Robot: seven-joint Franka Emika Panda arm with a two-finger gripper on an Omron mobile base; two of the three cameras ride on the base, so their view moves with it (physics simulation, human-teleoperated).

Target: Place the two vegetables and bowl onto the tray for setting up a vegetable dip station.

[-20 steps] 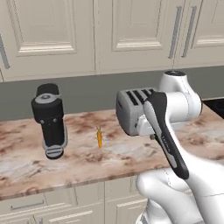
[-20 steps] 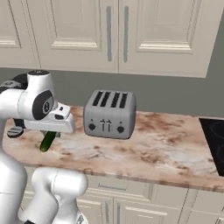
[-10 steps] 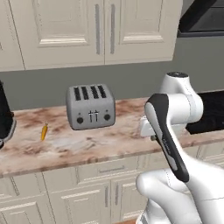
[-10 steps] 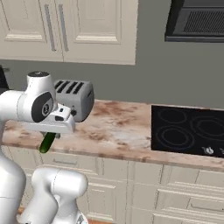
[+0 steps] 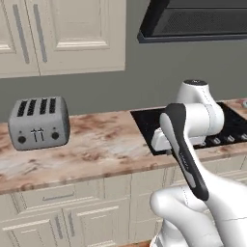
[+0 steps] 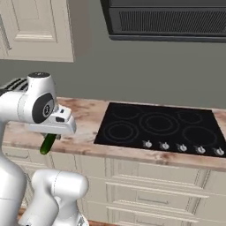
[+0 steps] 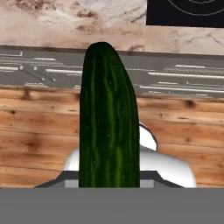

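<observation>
A long dark-green vegetable (image 6: 47, 144) hangs from my gripper (image 6: 50, 136), which is shut on its upper end, out in front of the counter edge. In the hand view the vegetable (image 7: 109, 122) runs up the middle of the picture, over the wooden floor and the cabinet fronts, and the fingertips show on either side of it. My hand (image 5: 161, 141) sits low beside the forearm in the left base view. The bowl and the tray are out of view.
A black cooktop (image 6: 159, 126) is set into the marbled counter (image 5: 101, 149), under a dark range hood (image 6: 167, 20). A grey toaster (image 5: 38, 123) stands at the left. Cream cabinets hang above and drawers run below the counter.
The base has driven right along the counter, so the whole picture shifted: the toaster slid left, the carrot and the black appliance left the view, and the cooktop came in. The grip on the vegetable is unchanged.
</observation>
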